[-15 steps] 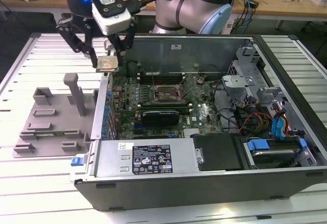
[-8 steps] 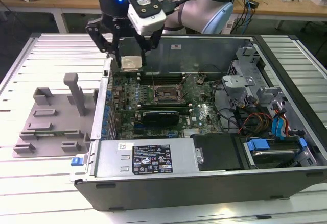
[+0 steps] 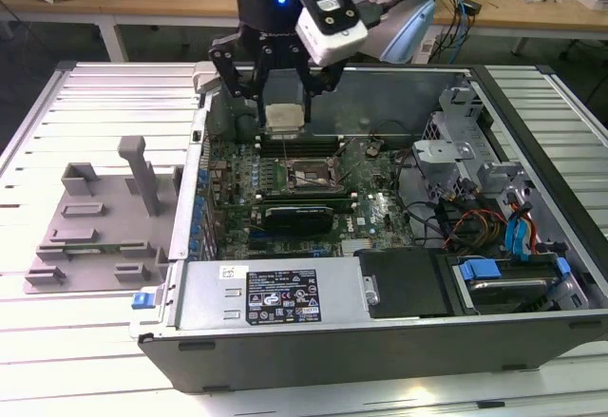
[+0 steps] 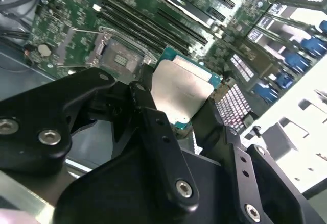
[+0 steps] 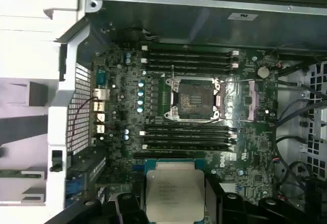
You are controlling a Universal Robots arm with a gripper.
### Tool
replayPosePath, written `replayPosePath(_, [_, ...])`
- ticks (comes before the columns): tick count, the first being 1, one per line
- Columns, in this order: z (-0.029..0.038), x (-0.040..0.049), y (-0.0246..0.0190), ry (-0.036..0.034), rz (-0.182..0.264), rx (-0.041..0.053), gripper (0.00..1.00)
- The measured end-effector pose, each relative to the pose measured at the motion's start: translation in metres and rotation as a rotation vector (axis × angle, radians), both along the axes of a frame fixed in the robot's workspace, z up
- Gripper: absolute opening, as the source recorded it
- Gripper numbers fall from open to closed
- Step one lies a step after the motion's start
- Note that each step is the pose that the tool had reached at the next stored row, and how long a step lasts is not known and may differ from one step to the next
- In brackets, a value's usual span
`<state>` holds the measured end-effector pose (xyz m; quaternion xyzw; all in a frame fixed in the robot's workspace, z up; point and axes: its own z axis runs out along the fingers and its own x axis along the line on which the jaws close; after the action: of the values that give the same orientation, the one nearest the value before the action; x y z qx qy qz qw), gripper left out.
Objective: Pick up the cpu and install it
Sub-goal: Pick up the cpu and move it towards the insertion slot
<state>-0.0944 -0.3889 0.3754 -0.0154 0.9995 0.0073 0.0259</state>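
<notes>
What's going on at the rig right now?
The arm's tool is shut on the cpu, holding it in the air above the motherboard inside the open computer case. The socket on the board has no chip in it. So the cpu is picked up but not yet installed.

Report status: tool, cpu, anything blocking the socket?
Status: tool shut on cpu, held above the motherboard. Not seated yet; socket empty. Nothing seen over the socket.
</notes>
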Motion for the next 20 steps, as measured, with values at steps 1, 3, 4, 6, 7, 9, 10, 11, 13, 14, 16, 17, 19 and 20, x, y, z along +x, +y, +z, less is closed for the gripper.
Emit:
replayPosePath(1, [0.0000,0.0038,-0.0001,0.0002,0.000,0.0000,0.55])
replayPosePath(3, [-0.0005,0.0045,0.0001,0.0001,0.000,0.0003,0.55])
replayPosePath(4, [-0.0010,0.0063,0.0000,0.0012,0.000,-0.0001,0.55])
replayPosePath(6, [-0.0052,0.0159,0.0000,0.0147,0.000,-0.0001,0.55])
replayPosePath(7, [-0.0093,0.0242,0.0012,0.0283,0.000,-0.0003,0.55])
replayPosePath(9, [-0.0110,0.0293,0.0030,0.0319,0.000,-0.0003,0.55])
replayPosePath(10, [-0.0116,0.0310,0.0040,0.0326,0.000,-0.0003,0.55])
replayPosePath(11, [-0.0124,0.0327,0.0059,0.0331,0.000,-0.0003,0.55])
replayPosePath(13, [-0.0146,0.0361,0.0122,0.0338,0.000,-0.0002,0.55])
replayPosePath(14, [-0.0153,0.0372,0.0138,0.0341,0.000,-0.0003,0.55])
replayPosePath(16, [-0.0175,0.0401,0.0178,0.0352,0.000,-0.0003,0.55])
replayPosePath(17, [-0.0184,0.0411,0.0194,0.0357,0.000,-0.0002,0.55])
replayPosePath(19, [-0.0209,0.0436,0.0228,0.0369,0.000,-0.0003,0.55])
replayPosePath(20, [-0.0221,0.0444,0.0236,0.0373,0.000,-0.0003,0.55])
